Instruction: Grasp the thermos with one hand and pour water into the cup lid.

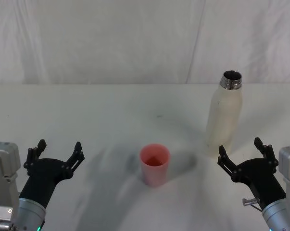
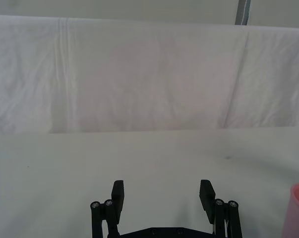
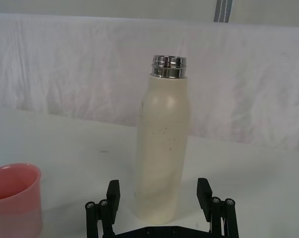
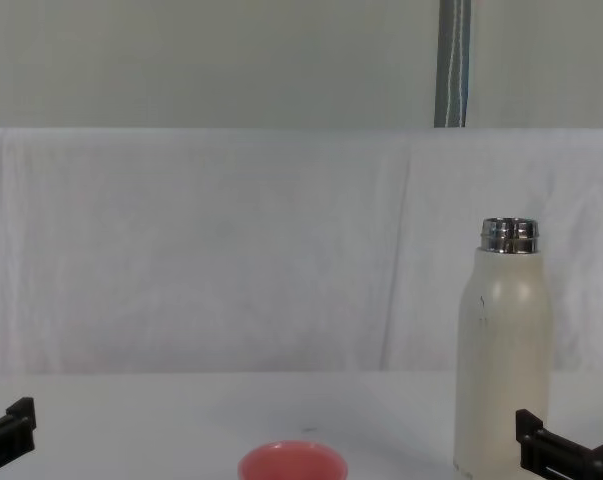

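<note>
Both hands are being held open and empty low over the bench (image 1: 111, 110): left hand (image 1: 56, 153), right hand (image 1: 244, 152). Between them the cup lid (image 1: 155, 164) is standing; beyond the right hand, the thermos (image 1: 224, 114) is standing upright, uncapped.

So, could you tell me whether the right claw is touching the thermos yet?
Apart. In the head view, the open right claw sits just short of the thermos, with one fingertip in front of the base of the bottle.
</note>
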You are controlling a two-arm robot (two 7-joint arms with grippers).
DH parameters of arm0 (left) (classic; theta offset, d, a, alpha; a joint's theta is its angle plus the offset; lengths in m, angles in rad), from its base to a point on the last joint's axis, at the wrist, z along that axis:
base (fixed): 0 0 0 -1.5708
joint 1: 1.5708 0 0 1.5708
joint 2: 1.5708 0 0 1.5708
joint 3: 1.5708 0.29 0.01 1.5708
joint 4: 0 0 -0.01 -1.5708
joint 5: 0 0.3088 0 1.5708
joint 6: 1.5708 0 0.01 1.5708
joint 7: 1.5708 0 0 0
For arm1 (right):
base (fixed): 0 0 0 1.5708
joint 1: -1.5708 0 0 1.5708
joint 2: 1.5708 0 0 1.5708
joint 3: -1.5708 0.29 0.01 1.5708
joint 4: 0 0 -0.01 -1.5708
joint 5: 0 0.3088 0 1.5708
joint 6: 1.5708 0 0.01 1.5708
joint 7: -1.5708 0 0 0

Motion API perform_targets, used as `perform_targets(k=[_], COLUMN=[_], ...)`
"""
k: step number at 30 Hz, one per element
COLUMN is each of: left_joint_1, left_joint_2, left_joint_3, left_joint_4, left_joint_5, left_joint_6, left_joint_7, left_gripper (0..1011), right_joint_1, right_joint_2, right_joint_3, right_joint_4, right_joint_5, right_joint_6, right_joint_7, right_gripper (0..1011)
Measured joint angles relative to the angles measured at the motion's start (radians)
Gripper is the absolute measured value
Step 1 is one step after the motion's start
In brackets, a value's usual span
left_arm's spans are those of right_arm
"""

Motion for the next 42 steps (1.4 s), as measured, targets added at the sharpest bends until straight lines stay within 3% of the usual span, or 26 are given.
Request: perform_targets(k=[42], left_joint_1=[0.000], left_joint_2=[0.000], left_joint_3=[0.000], left_joint_4=[0.000], left_joint_5=[0.000], left_joint_6=[0.000], left_joint_7=[0.000], left_gripper=[1001], right_joint_1=[0.000], right_joint_2=[0.000], right_joint_3=[0.000], right_joint_4=[0.000], right_joint_5=[0.000], right_joint_6=[0.000], right_joint_7=[0.000], right_gripper=[1003])
